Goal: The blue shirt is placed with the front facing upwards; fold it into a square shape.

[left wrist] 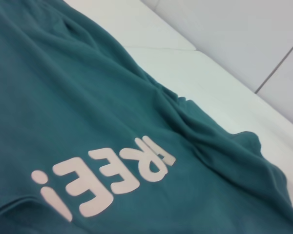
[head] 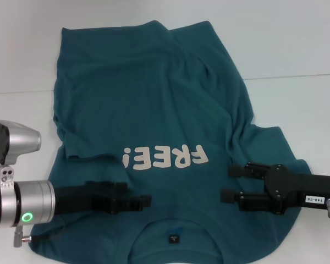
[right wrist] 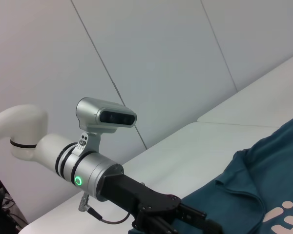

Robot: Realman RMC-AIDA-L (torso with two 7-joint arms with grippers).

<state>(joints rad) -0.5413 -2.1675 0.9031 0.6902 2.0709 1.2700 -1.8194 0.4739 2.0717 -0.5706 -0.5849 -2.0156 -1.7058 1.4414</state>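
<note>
The blue shirt [head: 154,93] lies spread front-up on the white table [head: 297,44], its collar and small dark neck label [head: 174,238] at the near edge. The pale "FREE!" lettering [head: 165,158] reads upside down from the head view. My left gripper [head: 143,197] hovers over the chest just left of the collar. My right gripper [head: 231,182] is open over the shoulder to the right of the collar, holding nothing. The left wrist view shows the shirt [left wrist: 63,97] and its lettering [left wrist: 102,183]. The right wrist view shows the shirt's edge [right wrist: 263,185] and the left gripper [right wrist: 185,214].
The cloth is wrinkled along the right side [head: 236,115], and a sleeve is folded in at the left [head: 71,148]. A seam [head: 297,77] crosses the table. Bare white table surrounds the shirt; a pale wall [right wrist: 161,58] stands beyond it.
</note>
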